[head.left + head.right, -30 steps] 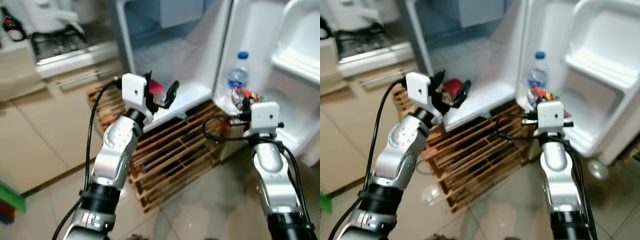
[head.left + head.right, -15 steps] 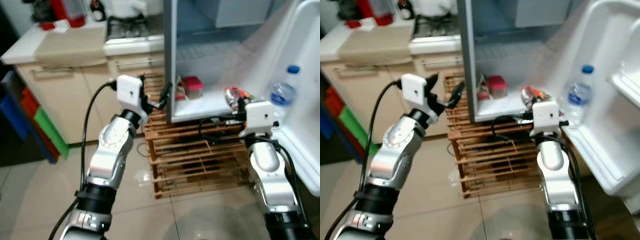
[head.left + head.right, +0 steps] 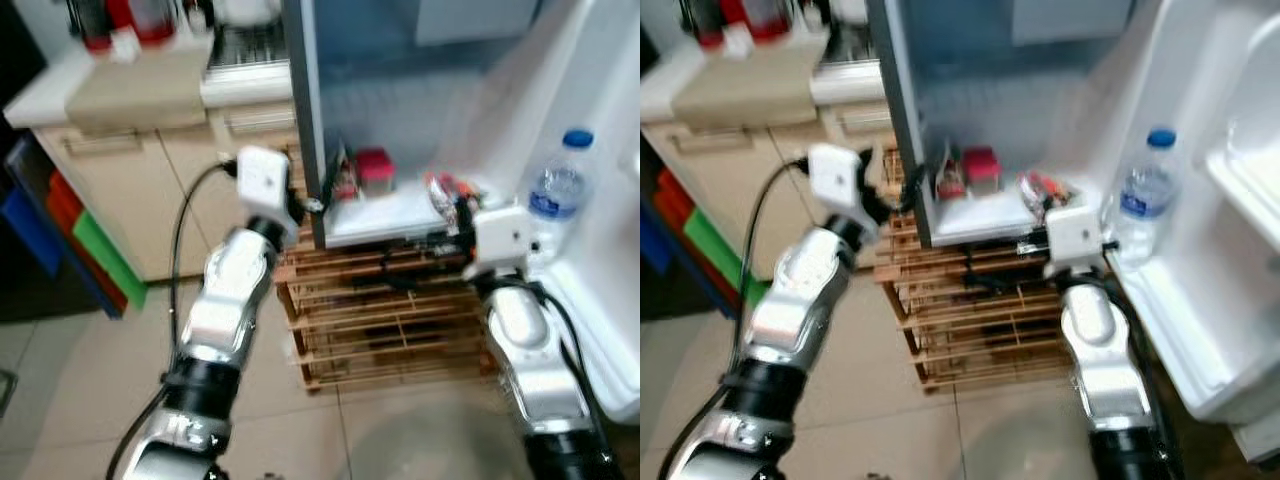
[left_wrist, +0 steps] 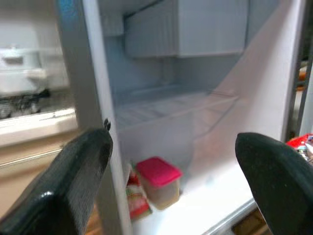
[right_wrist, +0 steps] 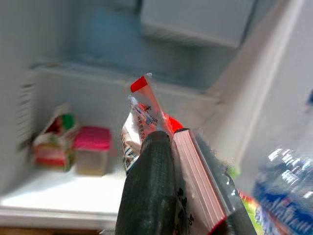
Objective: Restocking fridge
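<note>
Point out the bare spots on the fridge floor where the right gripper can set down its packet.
The fridge floor is bare between the pink-lidded container and the door side, ahead of the right gripper, shut on the snack packet. It is crowded at the left wall, where a red-green pouch leans beside the container. The left gripper is open.

Both arms are silver, jointed shells with black collars near the base. A white box sits on each wrist, black cables looping off it. The fingers (image 4: 73, 191) look matte black, though blurred.
</note>
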Motion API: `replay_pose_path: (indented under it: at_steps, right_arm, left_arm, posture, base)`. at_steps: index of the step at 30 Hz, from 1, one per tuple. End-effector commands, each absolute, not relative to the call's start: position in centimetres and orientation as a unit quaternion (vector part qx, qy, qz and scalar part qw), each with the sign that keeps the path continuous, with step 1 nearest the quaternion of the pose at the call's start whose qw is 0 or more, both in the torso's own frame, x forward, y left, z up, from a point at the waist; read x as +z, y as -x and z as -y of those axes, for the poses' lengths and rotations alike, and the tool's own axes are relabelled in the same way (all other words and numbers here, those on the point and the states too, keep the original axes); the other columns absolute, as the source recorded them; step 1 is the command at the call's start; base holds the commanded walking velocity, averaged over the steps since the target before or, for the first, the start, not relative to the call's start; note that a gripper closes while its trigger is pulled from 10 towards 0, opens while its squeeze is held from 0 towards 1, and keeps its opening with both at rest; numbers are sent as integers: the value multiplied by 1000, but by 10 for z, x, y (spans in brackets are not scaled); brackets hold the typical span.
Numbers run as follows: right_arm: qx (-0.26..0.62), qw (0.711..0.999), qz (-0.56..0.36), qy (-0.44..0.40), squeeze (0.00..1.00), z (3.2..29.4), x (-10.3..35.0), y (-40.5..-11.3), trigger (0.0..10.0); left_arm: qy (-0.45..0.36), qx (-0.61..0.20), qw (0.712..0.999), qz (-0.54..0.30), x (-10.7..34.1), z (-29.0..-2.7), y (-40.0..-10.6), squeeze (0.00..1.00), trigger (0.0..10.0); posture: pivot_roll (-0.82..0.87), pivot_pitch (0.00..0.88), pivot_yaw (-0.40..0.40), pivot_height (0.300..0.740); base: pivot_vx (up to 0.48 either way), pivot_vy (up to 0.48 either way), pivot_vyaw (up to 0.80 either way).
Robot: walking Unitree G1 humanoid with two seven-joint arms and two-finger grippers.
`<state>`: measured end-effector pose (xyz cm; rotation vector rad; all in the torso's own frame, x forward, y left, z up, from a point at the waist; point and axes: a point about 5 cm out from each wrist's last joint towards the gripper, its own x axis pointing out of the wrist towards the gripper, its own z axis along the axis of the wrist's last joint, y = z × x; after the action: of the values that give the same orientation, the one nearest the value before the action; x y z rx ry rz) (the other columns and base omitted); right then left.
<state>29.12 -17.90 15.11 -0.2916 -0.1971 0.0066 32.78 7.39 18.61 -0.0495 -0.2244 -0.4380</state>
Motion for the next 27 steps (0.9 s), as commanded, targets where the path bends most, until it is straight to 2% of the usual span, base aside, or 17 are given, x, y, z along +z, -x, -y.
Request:
replay_pose_path:
  at_steps: [1,7,12,20,27]
  right_arm:
    - [18,983,115,144,141,170,158,-294,0]
    - [19,982,115,147,145,170,158,-295,0]
    - [20,982,114,147,145,170,158,-294,0]
    - [26,982,114,149,157,168,159,-295,0]
    - [26,981,116,151,161,169,160,-296,0]
  left_arm:
    - [17,-202,972,116,188,-84,-331,0,10000]
    - [24,-197,973,115,188,-85,-331,0,10000]
    - [20,-192,974,115,188,-85,-331,0,10000]
    - [15,-185,975,122,190,-82,-330,0,10000]
    - [-4,-204,969,143,196,-75,-326,0,10000]
  posture:
    - [-101,0,81,740]
    - [-98,0,77,740]
    - [-98,0,78,740]
    - [-99,0,78,740]
    - [-99,0,76,740]
  base:
    - [409,-244,0]
    - [409,-244,0]
    - [442,0,0]
    - [0,0,0]
    - [0,0,763]
